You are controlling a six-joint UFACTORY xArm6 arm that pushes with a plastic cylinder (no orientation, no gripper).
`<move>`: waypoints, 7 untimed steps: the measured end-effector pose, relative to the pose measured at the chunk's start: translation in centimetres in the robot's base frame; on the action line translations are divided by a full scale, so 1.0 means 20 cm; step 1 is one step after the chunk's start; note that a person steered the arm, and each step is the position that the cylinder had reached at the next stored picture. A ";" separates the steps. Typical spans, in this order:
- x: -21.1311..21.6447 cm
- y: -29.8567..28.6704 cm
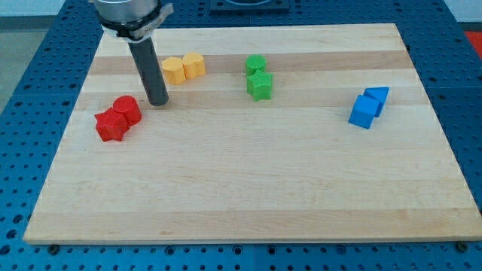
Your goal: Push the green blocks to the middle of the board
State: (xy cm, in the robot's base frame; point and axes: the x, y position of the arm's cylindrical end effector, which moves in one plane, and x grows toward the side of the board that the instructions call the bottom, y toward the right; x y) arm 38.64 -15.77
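Note:
Two green blocks sit touching in the upper middle of the board: a rounded green block above a green star block. My tip rests on the board at the upper left, far to the left of the green blocks. It stands just right of the red cylinder and below the yellow blocks.
A red star block touches the red cylinder at the left. Two yellow blocks sit side by side right of the rod. A blue cube and a blue triangular block sit at the right. The wooden board lies on a blue perforated table.

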 end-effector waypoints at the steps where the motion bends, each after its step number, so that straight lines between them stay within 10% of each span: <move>1: -0.02 -0.01; 7: -0.40 0.40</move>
State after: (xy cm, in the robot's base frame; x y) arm 30.59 -7.86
